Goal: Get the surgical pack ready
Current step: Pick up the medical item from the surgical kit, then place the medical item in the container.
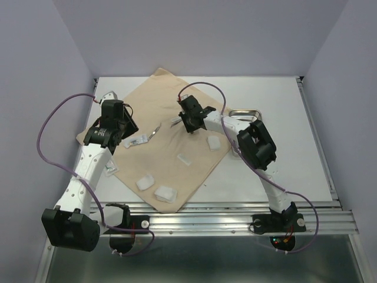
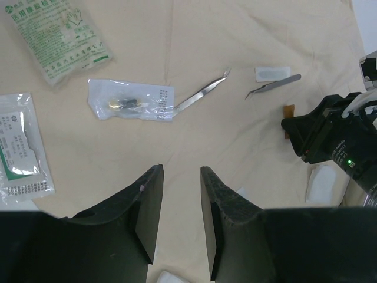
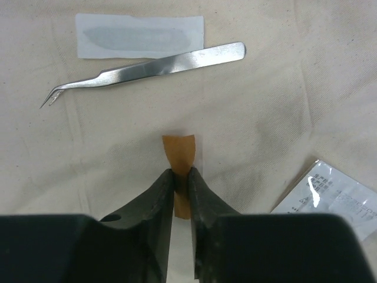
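1. As the right wrist view shows, the right tool (image 3: 181, 174) is closed on a small tan strip (image 3: 178, 147). The strip is pinched by its lower part between the two fingers, and its upper end reaches out past the fingertips. Whether that end touches the cloth (image 3: 283, 106) cannot be told.
2. Just beyond the strip, curved forceps (image 3: 147, 73) are laid flat on the cloth. A small white packet (image 3: 139, 35) is placed just beside them on the far side.
3. The left tool (image 2: 181, 177) is held open over the left part of the cloth, and bare cloth and the edge of a white pad are seen between its fingers.
4. Ahead of the left tool, second forceps (image 2: 203, 94) are laid on the cloth with the handle end touching a clear packet (image 2: 129, 100). A green-printed packet (image 2: 59, 35) is seen farther off, toward the upper left of that view.
5. In the top view, the cloth is spread cornerwise across the table (image 1: 294, 147), with one corner turned toward the near edge. Four gauze pads (image 1: 166, 193) are scattered over its near half, each apart from the others.
6. The steel tray (image 1: 244, 111) is set on the bare table just off the right corner of the cloth. It is partly hidden by the right arm.
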Controlling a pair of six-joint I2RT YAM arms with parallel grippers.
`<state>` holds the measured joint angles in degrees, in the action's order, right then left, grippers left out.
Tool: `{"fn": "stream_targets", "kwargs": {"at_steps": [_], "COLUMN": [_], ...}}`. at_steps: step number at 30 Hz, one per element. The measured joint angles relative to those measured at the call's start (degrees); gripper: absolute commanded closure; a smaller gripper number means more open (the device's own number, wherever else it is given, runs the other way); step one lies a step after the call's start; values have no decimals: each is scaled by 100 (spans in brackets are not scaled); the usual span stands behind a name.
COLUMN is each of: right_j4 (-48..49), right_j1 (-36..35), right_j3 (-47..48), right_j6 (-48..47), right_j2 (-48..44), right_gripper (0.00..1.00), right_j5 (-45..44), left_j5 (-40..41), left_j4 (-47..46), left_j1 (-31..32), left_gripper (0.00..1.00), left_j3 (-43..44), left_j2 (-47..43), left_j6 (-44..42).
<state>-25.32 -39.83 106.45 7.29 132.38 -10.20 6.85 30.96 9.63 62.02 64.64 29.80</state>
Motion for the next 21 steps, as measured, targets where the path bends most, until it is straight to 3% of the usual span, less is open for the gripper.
{"fn": "stream_targets", "kwargs": {"at_steps": [1, 8, 21], "right_j4": [4, 35, 398], "right_j1": [-4, -74, 168], "right_j3": [-7, -378, -2149], "right_j6": [9, 50, 284], "right_j2": [0, -334, -2798], "right_gripper": [89, 92, 91], "right_j5": [-17, -177, -1099], "left_j5": [-9, -52, -122], "left_j4": [0, -2, -74], "left_j1": [0, 0, 0], "left_gripper": [58, 58, 58], "left_j3": [0, 0, 0], "left_j2": [-20, -42, 24], "left_j6": [0, 0, -33]}}
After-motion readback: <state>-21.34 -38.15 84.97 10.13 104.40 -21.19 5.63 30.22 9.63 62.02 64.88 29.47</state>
